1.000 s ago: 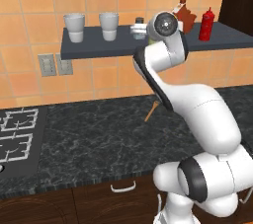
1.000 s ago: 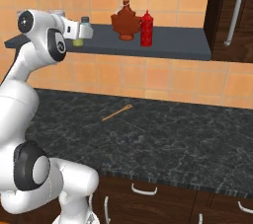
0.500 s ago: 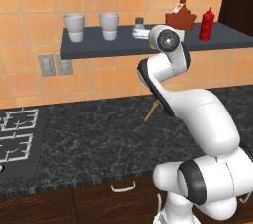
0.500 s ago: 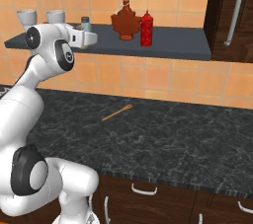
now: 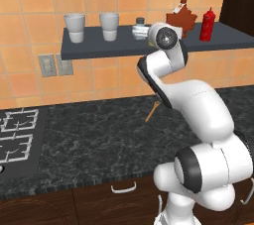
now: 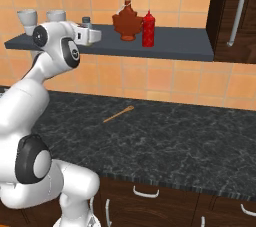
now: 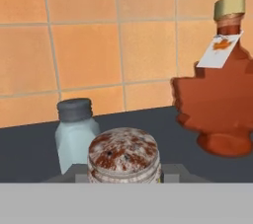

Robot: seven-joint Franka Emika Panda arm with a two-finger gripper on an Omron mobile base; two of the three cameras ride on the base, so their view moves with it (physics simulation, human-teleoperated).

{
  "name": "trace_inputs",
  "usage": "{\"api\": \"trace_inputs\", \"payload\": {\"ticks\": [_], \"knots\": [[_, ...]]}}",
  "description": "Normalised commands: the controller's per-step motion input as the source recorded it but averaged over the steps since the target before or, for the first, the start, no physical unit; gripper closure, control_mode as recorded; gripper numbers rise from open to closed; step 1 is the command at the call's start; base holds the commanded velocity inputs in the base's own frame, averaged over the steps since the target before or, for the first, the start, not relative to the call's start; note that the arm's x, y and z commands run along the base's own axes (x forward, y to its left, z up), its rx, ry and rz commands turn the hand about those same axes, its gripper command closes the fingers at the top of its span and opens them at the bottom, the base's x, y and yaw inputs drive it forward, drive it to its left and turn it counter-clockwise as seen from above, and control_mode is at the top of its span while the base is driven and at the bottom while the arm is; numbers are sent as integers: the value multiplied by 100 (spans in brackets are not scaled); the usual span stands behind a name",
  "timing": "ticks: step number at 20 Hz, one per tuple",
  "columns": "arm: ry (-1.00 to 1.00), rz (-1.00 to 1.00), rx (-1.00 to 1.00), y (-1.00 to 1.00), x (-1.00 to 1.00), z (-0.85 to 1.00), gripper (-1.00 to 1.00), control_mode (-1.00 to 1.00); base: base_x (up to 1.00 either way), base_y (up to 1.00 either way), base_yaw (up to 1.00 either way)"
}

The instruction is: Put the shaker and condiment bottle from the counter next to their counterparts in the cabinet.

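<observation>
My gripper [image 7: 123, 174] is shut on the shaker [image 7: 123, 155], whose speckled tan-grey cap sits between the fingertips. The hand is at the front edge of the cabinet shelf [image 5: 99, 48], and the gripper [image 6: 96, 35] points at the wall. Just behind the held shaker and slightly left stands the pale blue-grey shaker [image 7: 73, 131] with a dark cap. The brown maple-leaf bottle [image 7: 220, 104] stands to its right. Beyond that, the red condiment bottle [image 6: 148, 30] [image 5: 208, 24] is upright on the shelf beside the maple-leaf bottle [image 6: 127, 23]. I cannot tell whether the held shaker touches the shelf.
Two white cups [image 5: 74, 27] [image 5: 109, 26] stand on the shelf's left part. A wooden spoon [image 5: 151, 112] lies on the dark stone counter [image 6: 175, 141] near the wall. A stove [image 5: 15, 137] is at the left, and a tall dark cabinet [image 6: 235, 16] adjoins the shelf's right end.
The arm has folded in and the hand has lowered toward the shelf, still holding the shaker.
</observation>
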Motion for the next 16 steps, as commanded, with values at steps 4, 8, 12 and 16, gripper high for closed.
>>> {"api": "trace_inputs", "payload": {"ticks": [4, 8, 12, 16], "knots": [[0, 2, 0, 0, 46, -29, 100, -100, 0, 0, 0], [0, 3, 0, 0, 48, -42, 100, -100, 0, 0, 0], [-2, 4, 0, 0, 35, -37, 100, -100, 0, 0, 0], [-5, 3, 0, 0, 27, -34, 100, -100, 0, 0, 0]]}}
